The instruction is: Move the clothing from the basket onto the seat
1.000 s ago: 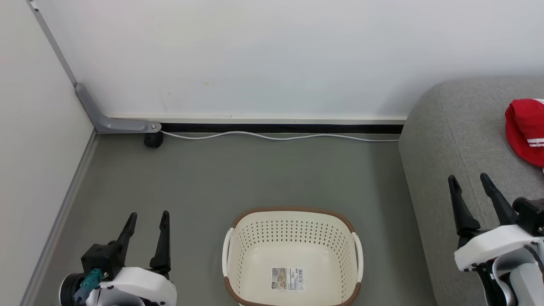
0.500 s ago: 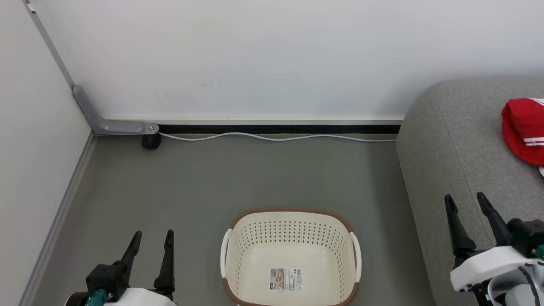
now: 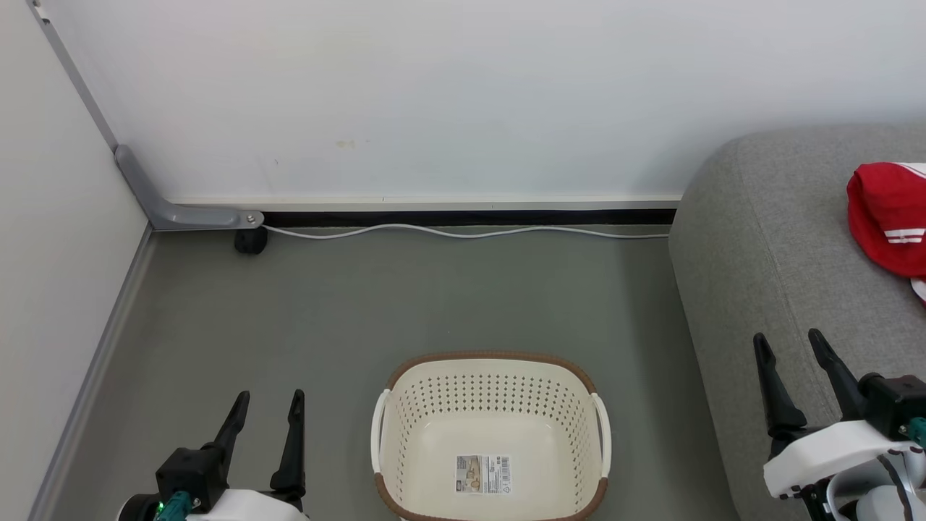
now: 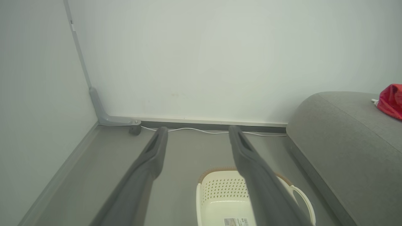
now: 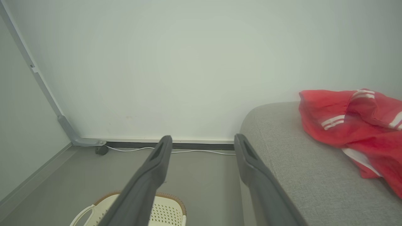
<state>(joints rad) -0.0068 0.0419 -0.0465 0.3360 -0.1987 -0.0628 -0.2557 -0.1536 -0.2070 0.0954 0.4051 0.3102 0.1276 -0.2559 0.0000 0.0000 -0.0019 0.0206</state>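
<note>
Currently: clothing [image 3: 888, 224], red with white stripes, bunched on the seat [image 3: 759, 253], cut by the frame edge; I cannot tell its long axis. Basket [image 3: 492, 356], open side up, handles left and right, stands on grey floor [image 3: 398, 304] beside the seat. White wall [image 3: 463, 94] behind, cable [image 3: 463, 233] along its foot. Left gripper [image 3: 270, 394], right gripper [image 3: 786, 335]: jaws wide, holding nothing.

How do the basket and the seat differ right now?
The basket is empty apart from a label on its bottom; the seat carries the red clothing. The basket is cream perforated plastic with a brown rim; the seat is grey fabric. The seat is far bigger than the basket. Both stand on the grey floor.
</note>
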